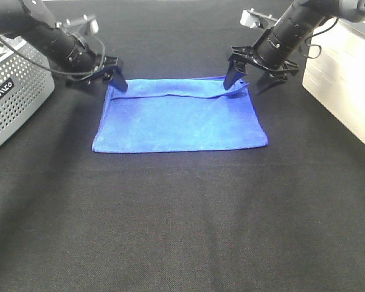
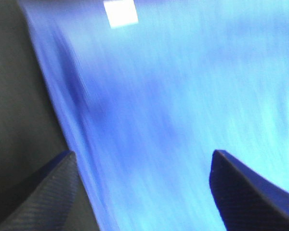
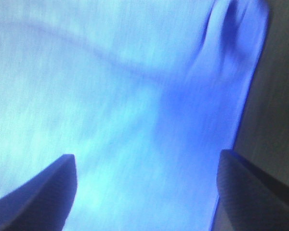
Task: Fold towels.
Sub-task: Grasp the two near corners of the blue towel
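L gripper is spread wide, nothing pinched. In its wrist view one fingertip sits over the black surface and the other over the blue towel, so it straddles a side edge of the cloth. A small white tag shows on the towel further along, near that same edge. R gripper is also spread w/ nothing between its fingers. One tip is over the towel and the other at the towel's edge where the black surface begins, and the cloth is rumpled at the corner beyond.

From the high cam, near to far: the front of the surface is bare black fabric. The towel lies flat at approx mid-surface as a wide rectangle, w/ a hem line running across just inside its far edge. L gripper is at the far-left corner and R gripper at the far-right corner, tips pointing down. The tips are above the cloth, not touching it. A grey perforated basket sits at the left edge and a white box at the right, both apart from the towel.
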`<state>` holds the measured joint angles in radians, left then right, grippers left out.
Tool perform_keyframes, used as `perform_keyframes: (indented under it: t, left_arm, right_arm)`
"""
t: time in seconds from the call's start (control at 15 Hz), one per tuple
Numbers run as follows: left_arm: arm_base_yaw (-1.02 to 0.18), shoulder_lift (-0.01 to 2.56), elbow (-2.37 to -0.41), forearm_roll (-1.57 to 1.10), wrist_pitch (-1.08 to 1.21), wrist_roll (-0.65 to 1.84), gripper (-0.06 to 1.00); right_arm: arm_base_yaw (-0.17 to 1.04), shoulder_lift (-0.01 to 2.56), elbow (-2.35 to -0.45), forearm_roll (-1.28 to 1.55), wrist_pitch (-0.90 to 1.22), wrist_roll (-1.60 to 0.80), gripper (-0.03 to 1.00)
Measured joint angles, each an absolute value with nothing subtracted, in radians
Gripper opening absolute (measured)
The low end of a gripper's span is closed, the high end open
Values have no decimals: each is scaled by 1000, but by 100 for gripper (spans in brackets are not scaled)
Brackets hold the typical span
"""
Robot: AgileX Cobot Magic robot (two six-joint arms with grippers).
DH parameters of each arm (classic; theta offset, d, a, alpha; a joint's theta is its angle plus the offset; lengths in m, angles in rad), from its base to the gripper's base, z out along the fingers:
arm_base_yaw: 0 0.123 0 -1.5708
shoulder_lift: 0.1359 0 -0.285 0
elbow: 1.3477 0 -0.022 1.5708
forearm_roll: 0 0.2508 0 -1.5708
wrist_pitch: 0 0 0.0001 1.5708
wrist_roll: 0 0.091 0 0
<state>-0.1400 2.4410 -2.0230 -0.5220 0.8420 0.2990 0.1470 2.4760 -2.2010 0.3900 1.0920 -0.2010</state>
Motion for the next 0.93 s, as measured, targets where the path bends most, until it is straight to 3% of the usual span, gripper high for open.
perform_keyframes:
  t: [0.2, 0.4, 0.67, 0.8, 0.93]
  left_arm:
    - [-140, 2436, -2012, -522, 974, 212, 73]
    - [-140, 2323, -1848, -522, 908, 198, 73]
    - [-136, 2114, -1511, -521, 766, 191, 73]
    - [-135, 2110, -1461, -520, 759, 191, 73]
    - [-135, 2113, -1461, -521, 740, 191, 73]
  right_arm:
    - [147, 2466, -2201, 382, 1200, -161, 75]
    - [147, 2427, -2177, 370, 1205, -147, 75]
    - [147, 2281, -1882, 354, 1134, -143, 75]
    - [147, 2183, -1687, 356, 967, -143, 75]
    - [147, 2163, -1628, 357, 877, -143, 75]
